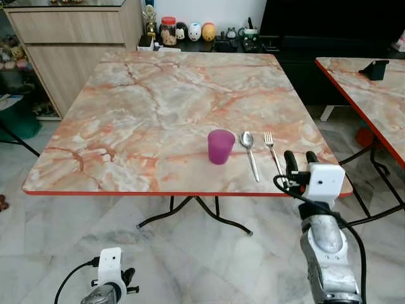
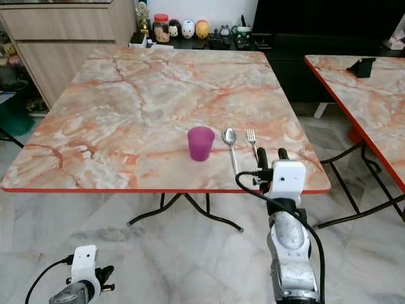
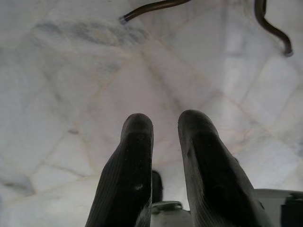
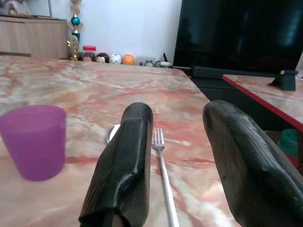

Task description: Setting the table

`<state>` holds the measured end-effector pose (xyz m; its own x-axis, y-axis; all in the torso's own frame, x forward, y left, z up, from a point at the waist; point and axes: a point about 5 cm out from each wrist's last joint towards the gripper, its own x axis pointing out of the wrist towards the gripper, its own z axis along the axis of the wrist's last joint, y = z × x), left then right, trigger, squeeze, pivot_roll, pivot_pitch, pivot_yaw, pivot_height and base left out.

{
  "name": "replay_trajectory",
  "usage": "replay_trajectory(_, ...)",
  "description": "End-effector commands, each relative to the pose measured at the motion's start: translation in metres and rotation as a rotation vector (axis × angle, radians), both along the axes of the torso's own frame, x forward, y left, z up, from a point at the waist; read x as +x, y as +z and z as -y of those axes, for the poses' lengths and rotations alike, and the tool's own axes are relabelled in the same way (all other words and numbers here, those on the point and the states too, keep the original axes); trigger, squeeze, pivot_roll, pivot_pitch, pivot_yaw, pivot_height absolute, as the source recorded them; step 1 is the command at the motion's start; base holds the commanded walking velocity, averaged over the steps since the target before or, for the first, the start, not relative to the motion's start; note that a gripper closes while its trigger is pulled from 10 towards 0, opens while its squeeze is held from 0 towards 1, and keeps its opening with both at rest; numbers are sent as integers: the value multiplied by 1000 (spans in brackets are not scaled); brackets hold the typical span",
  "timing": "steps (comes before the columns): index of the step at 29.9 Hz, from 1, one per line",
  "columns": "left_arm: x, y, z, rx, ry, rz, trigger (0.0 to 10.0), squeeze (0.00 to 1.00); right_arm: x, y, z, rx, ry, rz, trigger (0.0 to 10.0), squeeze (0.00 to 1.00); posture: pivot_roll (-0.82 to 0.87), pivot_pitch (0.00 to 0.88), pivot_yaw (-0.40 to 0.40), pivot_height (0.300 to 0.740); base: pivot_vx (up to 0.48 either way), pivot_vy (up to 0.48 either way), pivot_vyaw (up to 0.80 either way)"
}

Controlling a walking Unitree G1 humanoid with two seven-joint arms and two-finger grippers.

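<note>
Fork (image 1: 272, 151), spoon (image 1: 249, 154), purple cup (image 1: 221, 146) side by side on desk (image 1: 139, 120). Right tool (image 1: 301, 159) open, empty, above fork handle. Left tool (image 3: 164, 124) low, slightly open, empty.

No legible text, label, brand or number on anything in view

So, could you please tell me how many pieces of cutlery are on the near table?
2: a spoon just right of the purple cup, and a fork right of the spoon, before the right gripper.

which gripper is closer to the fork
Right. The right gripper hovers open at the fork handle's end; the left gripper hangs low over the floor, away from the table.
</note>
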<state>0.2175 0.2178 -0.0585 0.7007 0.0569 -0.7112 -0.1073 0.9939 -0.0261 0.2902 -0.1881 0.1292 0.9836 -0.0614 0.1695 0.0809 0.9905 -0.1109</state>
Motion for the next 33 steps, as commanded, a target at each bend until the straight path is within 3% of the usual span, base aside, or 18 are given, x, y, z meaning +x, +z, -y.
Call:
replay_trajectory(1,-7,-4,-4,25,-14,-40,10000,0,1,-1,5,18,-19,-16,10000,0,28,0,-37,740,0,0,0)
replay_trajectory(7,-26,-9,-21,33,52,-55,10000,0,1,-7,9,11,-38,-39,10000,0,47,0,-36,740,0,0,0)
replay_trajectory(9,-41,-14,-31,37,83,-87,10000,0,2,-7,8,19,-41,-40,10000,0,43,0,-34,740,0,0,0)
replay_trajectory(13,-50,-17,-34,35,95,-99,10000,0,5,-6,6,23,-32,-35,10000,0,43,0,-34,740,0,0,0)
replay_trajectory(20,-53,-18,-33,22,101,-103,10000,0,8,-5,5,27,-28,-30,10000,0,45,0,-34,740,146,0,0)
replay_trajectory(33,-43,-16,-26,14,79,-92,10000,0,10,-6,2,15,-13,-30,10000,0,41,0,-34,740,275,0,0)
